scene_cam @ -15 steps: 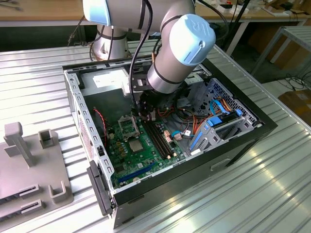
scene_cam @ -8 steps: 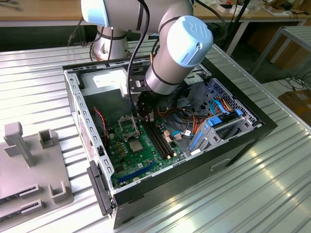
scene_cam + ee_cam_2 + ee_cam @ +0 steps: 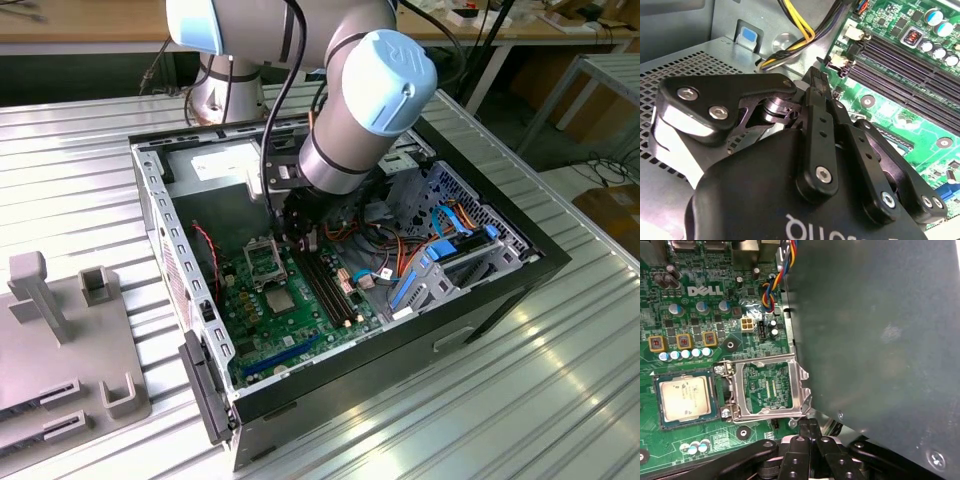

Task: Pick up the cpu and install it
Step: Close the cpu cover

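The cpu [image 3: 685, 397], a small silver-topped square chip with green edges, lies flat in its socket on the green motherboard [image 3: 700, 315]. Beside it the socket's metal hinged plate [image 3: 767, 387] stands flipped open. In the exterior view the cpu [image 3: 275, 300] sits just in front of that plate [image 3: 262, 258]. My gripper [image 3: 807, 432] hovers next to the open plate, close to the grey box wall, its black fingers pressed together with nothing between them. In the second wrist view the gripper [image 3: 818, 80] points down over the board's edge. In the exterior view the gripper [image 3: 306, 243] hangs inside the case.
The open computer case [image 3: 500, 290] lies on a ribbed metal table. A grey power-supply box [image 3: 875, 340] rises close beside my fingers. Long black memory slots [image 3: 905, 65] run nearby. Yellow and black cables [image 3: 795, 35] cross the case. A grey fixture [image 3: 60, 340] stands at the exterior view's left.
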